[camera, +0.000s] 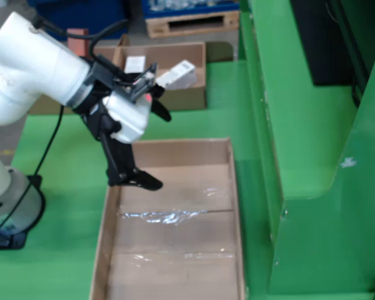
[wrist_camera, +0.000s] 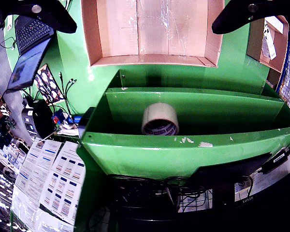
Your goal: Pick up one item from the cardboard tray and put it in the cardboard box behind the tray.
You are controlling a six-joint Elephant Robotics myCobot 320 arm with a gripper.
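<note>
Cables and a dark device (wrist_camera: 222,186) lie nearest in the riding view, just below the front wall of a green trough (wrist_camera: 183,150). Inside that trough one roll of tape (wrist_camera: 160,119) stands on its edge and leans on the front wall, probably because the narrow channel keeps it upright; it is pale beige with a dark printed core, and it looks light and easy to pinch across its width. Beyond it the cardboard tray (wrist_camera: 94,38) lies open on the green counter (wrist_camera: 77,63) and appears empty, with only clear tape strips on its floor. Two dark fingers (wrist_camera: 239,17) of the hand show at the top corners, spread wide with nothing between them. From the standing view, the tray rim (camera: 237,206) is closest, and the hand (camera: 153,147) hangs open over its far left corner, holding nothing. Behind the tray a second cardboard box (camera: 197,97) holds some white packets (camera: 175,75), so it seems to be the target.
</note>
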